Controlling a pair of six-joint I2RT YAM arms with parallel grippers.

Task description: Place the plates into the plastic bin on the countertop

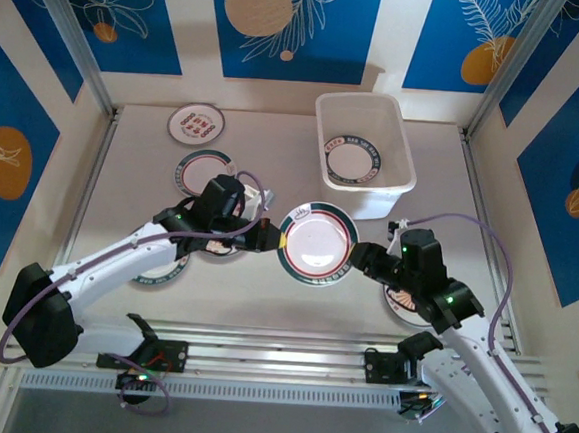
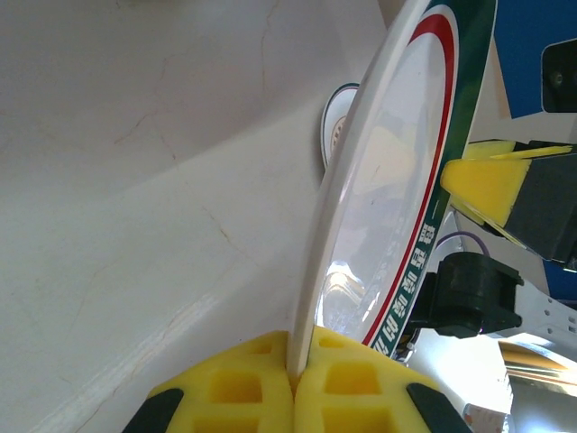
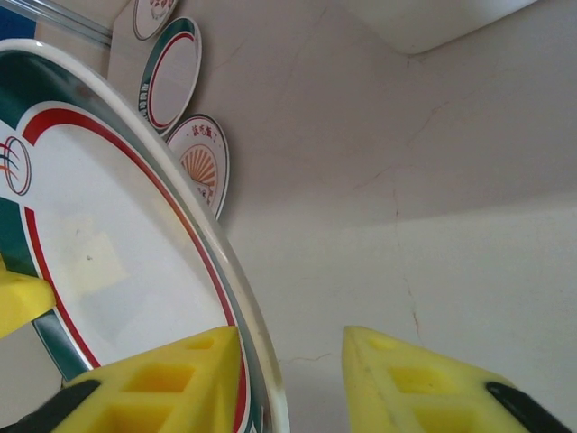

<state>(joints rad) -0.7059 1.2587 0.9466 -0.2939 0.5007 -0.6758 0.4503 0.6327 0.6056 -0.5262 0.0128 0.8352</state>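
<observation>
Two tools on one plate (image 1: 315, 244), green and red at the rim, held face up above the middle of the worktop (image 1: 131, 194). Clamped at its left edge by the left tool (image 1: 273, 237), yellow pads (image 2: 239, 383) squeezed together on the thin white rim in the left wrist view. Straddled at its right edge by the right tool (image 1: 358, 257), fingers apart. From the right wrist: one pad (image 3: 171, 379) against the plate's printed face, the other standing off from the underside, a clear gap between.

Behind and to the right, near the back wall: the plastic bin (image 1: 371, 200), white and translucent, with a second plate (image 1: 352, 159) lying flat on its floor.

Flat on the worktop at left: a red-patterned plate (image 1: 195, 124) near the back corner and a green-rimmed plate (image 1: 205, 173) just in front of it. Also a half-hidden plate (image 1: 154, 276) beneath the left arm. At right, another plate (image 1: 398, 303) partly covered by the right arm.
</observation>
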